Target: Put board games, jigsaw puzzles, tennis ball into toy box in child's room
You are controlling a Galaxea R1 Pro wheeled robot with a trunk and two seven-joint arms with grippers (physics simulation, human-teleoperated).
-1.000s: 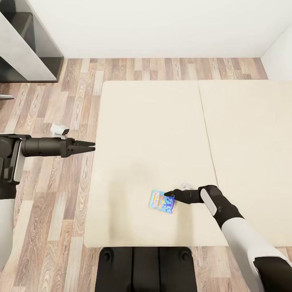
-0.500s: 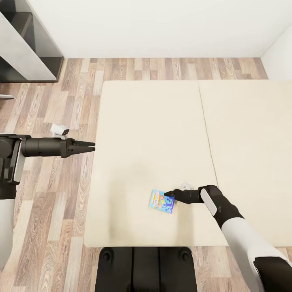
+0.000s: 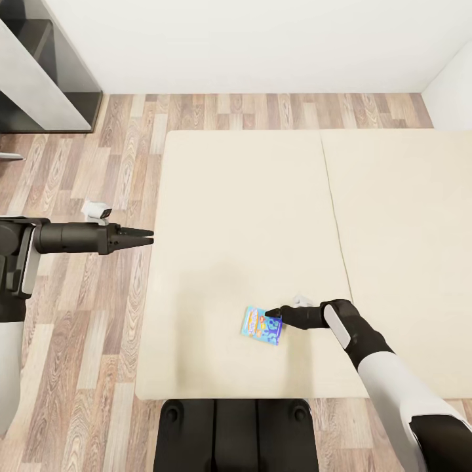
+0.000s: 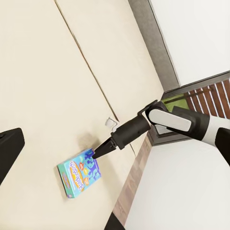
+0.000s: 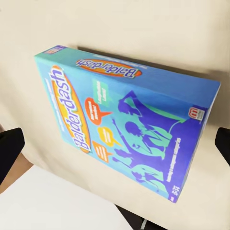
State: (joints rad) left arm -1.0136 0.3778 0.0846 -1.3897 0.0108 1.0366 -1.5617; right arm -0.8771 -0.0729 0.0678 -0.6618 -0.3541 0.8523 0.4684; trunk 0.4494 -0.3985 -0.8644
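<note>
Left of the bed (image 3: 249, 196), the left gripper (image 3: 145, 236) hangs over the wood floor (image 3: 85, 341) with its fingers spread apart. On the bed's near part lies the blue board game (image 3: 262, 325), flat. The right gripper (image 3: 271, 314) is at its right edge, fingers spread to either side of the box.

The bed (image 3: 262, 216) runs off the head view's right edge, so its far-right extent cannot be seen. The right gripper (image 3: 270, 314) tips are open above the blue board game (image 3: 261, 325) at its right edge, not touching it. In the right wrist view the fingers (image 5: 9, 148) show just as dark slivers at the frame's sides. The dark cabinet (image 3: 39, 72) at far left is cropped.
</note>
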